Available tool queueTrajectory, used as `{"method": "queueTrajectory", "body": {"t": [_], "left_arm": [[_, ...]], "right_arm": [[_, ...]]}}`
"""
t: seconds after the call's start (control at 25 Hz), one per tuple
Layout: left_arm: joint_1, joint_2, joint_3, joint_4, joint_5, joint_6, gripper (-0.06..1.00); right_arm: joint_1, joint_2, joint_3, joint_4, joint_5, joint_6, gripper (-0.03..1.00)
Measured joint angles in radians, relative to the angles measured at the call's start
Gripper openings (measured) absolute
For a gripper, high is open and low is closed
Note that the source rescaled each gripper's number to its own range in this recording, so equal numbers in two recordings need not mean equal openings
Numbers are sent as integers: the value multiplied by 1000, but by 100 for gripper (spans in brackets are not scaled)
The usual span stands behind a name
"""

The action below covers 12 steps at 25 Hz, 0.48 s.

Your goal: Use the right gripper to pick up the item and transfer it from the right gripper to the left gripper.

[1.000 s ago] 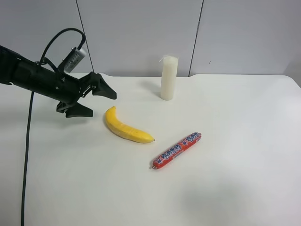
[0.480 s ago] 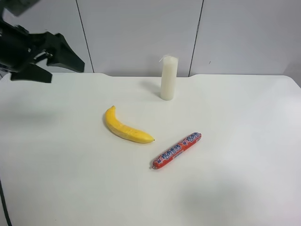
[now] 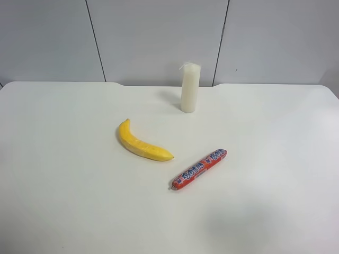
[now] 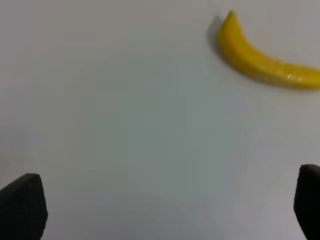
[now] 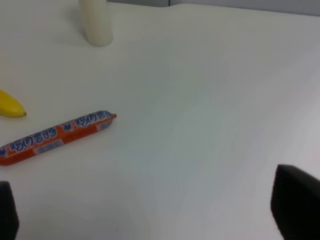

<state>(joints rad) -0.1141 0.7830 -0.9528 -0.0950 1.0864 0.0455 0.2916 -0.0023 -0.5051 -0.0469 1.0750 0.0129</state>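
The item, a curved yellow banana (image 3: 141, 144), lies on the white table (image 3: 63, 174) left of centre, with nothing touching it. In the left wrist view the banana (image 4: 265, 62) lies well ahead of my left gripper (image 4: 165, 207), whose black fingertips (image 4: 20, 206) stand wide apart with only bare table between them. My right gripper (image 5: 150, 210) is open too, and empty. Only the banana's end (image 5: 10, 105) shows at the edge of the right wrist view. Neither arm appears in the exterior high view.
A red wrapped sausage stick (image 3: 199, 169) lies right of the banana, also seen as the sausage stick (image 5: 55, 137) ahead of the right gripper. A white pillar candle (image 3: 190, 88) stands upright near the table's back edge. Grey wall panels (image 3: 159, 37) rise behind.
The arm at the exterior high view's left has lifted away from beside the banana and withdrawn out of that view, its gripper staying open. The banana, sausage stick and candle have not moved.
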Motion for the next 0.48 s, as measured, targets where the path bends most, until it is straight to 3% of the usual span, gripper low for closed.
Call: {"method": "queueTrajectory", "body": {"t": [0.16, 0.48], "left_arm": [[0, -165, 85, 25, 110, -16, 100], [0, -519, 250, 90, 130, -19, 100]], "right_arm": [[0, 0, 0, 0, 0, 0, 100], [0, 0, 0, 0, 0, 0, 100]]}}
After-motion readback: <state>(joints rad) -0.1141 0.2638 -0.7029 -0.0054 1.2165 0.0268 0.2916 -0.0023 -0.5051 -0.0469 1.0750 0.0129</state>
